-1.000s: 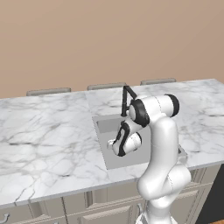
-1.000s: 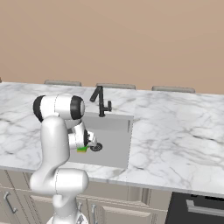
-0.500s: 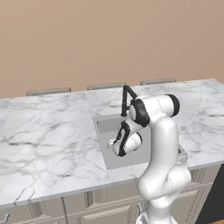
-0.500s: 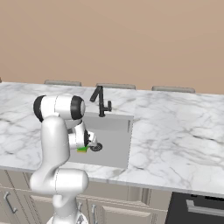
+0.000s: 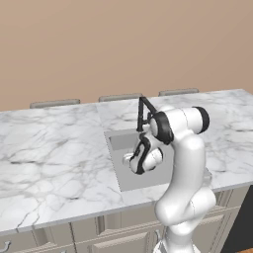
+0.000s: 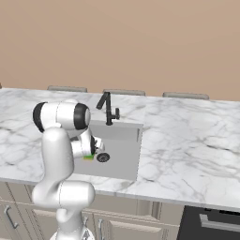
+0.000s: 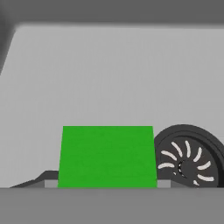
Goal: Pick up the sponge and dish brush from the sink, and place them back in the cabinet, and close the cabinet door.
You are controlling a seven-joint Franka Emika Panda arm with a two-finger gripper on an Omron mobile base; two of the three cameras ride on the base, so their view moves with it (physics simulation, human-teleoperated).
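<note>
Around the sponge (image 7: 107,156), half-spread jaws.

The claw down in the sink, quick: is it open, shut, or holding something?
Claw: holding the green sponge just off the sink floor.

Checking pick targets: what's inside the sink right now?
Inside the sink: the green sponge held just off the floor beside the round dark drain, in the arm's hand. The arm covers part of the basin floor, so the dish brush can't be confirmed.
</note>
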